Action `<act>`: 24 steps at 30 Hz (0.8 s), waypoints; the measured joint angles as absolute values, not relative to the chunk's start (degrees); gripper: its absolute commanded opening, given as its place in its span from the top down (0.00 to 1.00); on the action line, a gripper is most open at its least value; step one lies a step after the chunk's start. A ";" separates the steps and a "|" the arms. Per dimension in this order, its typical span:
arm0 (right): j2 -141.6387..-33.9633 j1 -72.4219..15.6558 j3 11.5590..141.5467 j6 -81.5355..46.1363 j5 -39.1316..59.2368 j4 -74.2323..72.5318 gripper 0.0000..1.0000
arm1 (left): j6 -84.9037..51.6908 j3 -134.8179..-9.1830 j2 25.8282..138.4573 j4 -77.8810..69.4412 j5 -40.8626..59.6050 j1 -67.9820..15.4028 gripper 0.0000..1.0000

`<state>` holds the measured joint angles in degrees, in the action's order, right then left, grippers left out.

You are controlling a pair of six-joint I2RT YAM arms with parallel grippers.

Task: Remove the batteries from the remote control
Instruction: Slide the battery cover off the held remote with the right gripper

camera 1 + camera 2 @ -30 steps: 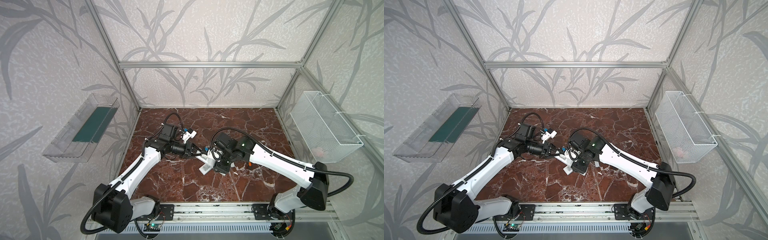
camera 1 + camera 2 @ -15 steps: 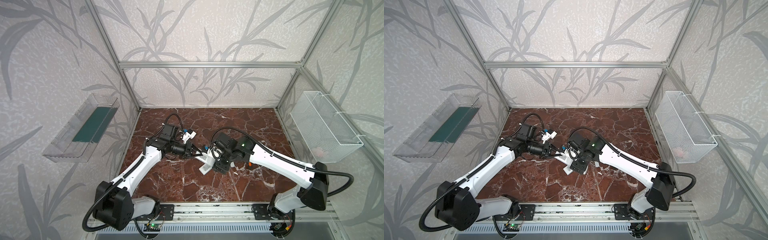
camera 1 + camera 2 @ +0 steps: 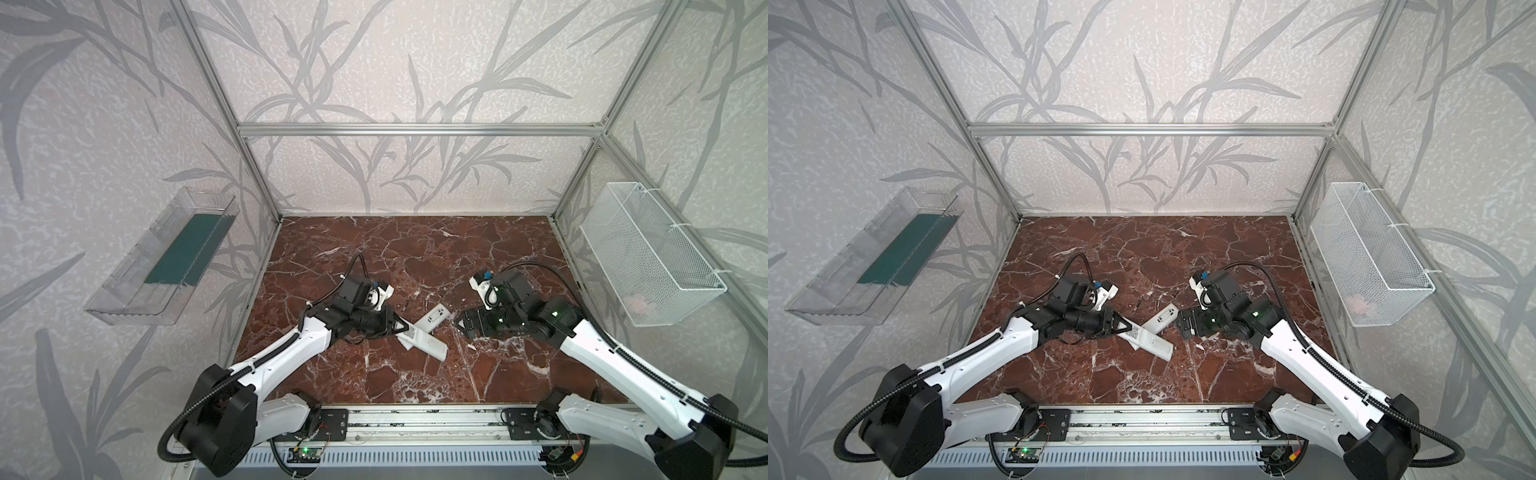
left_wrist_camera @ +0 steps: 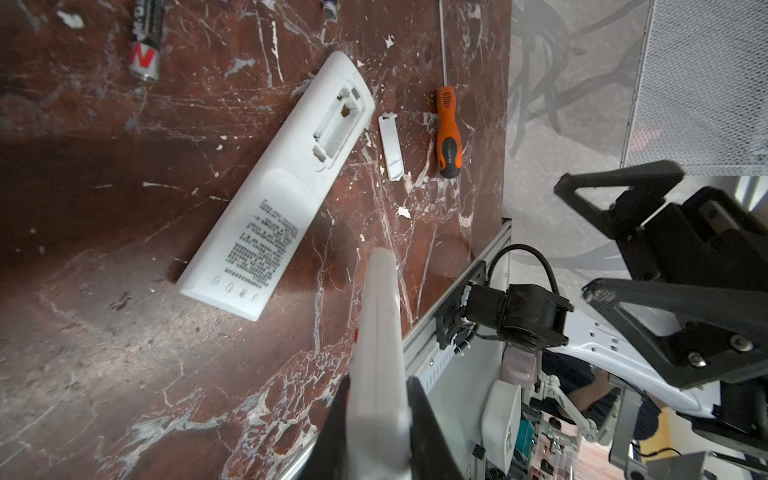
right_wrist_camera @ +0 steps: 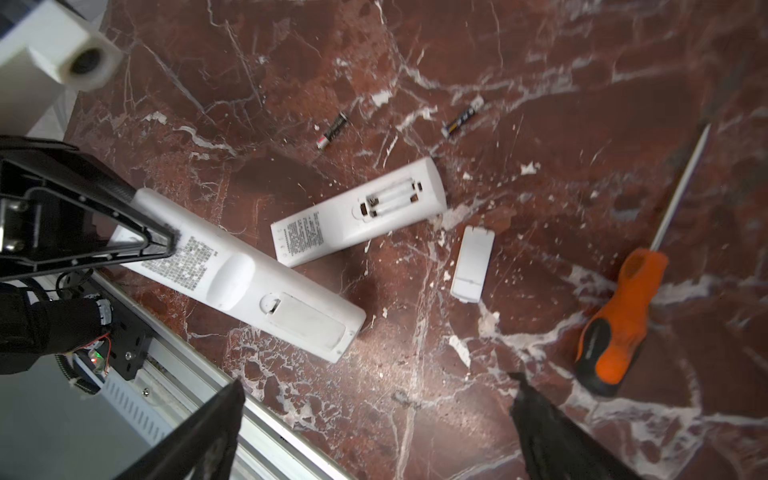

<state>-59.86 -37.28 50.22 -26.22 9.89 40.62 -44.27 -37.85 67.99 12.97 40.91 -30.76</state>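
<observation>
Just past the opened remote (image 5: 357, 212), batteries (image 5: 332, 132): two slim dark cylinders, loose on red marble top (image 5: 582, 62).
White cover (image 5: 473, 264), orange-handled screwdriver (image 5: 619, 316): beside that remote's bare bay end.
Left gripper (image 3: 402, 328): clamped on second remote (image 5: 249, 286), smooth white, lid on.
Right gripper (image 3: 459, 325): spread wide, empty.

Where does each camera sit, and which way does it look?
Top views: high above the front, facing down onto the marble table; left arm and right arm show.
Left wrist: on the left arm, looking along the left gripper clamping the closed remote; the right gripper shows.
Right wrist: on the right arm, looking down between its open fingers.
Both wrist views share the open remote, loose cover and screwdriver.
</observation>
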 measured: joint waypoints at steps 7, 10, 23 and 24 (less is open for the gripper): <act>-58.50 -37.28 37.69 -40.86 16.25 30.81 0.01 | -50.94 -32.73 65.98 3.22 29.23 -37.39 0.95; -59.77 -37.28 35.62 -44.36 19.22 27.00 0.01 | -52.14 -31.57 66.11 -0.30 26.02 -39.16 0.95; -68.01 -37.28 35.16 -45.84 25.06 16.62 0.04 | -55.16 -28.77 69.32 -10.28 24.38 -40.77 0.94; -68.40 -37.28 35.14 -45.78 25.06 16.29 0.04 | -55.16 -28.77 69.32 -10.31 24.34 -40.82 0.94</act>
